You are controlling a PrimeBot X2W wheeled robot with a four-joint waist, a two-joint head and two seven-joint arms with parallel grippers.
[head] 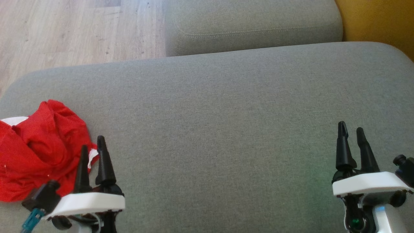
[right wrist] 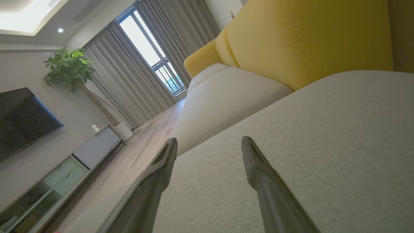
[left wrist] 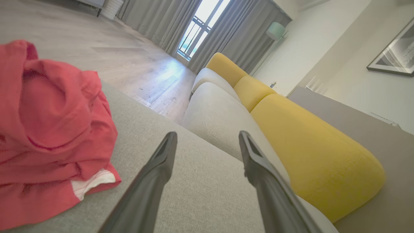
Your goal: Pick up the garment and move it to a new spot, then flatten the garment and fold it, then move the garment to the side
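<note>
Left end effector is sitting low over the gray seat cushion, fingers pointing forward along the sofa, wrist roughly level. Its two fingers are standing spread apart and gripping nothing; the left wrist view is showing bare cushion fabric in the gap. Right end effector is holding the same pose well off to the right: fingers forward, spread, empty, cushion fabric showing between them in the right wrist view.

Garment is lying crumpled in a heap on the seat cushion just left of the left end effector, beside its left finger and not between the fingers. It is red with a white striped patch showing at the near edge. Whether cloth is touching that finger, cannot tell.

Counts: one garment, two end effectors, two fingers each. Three gray seat cushions, the second lying ahead of both end effectors. Three yellow back cushions are lining up ahead-right of the left end effector. Wood floor is showing ahead-left.
</note>
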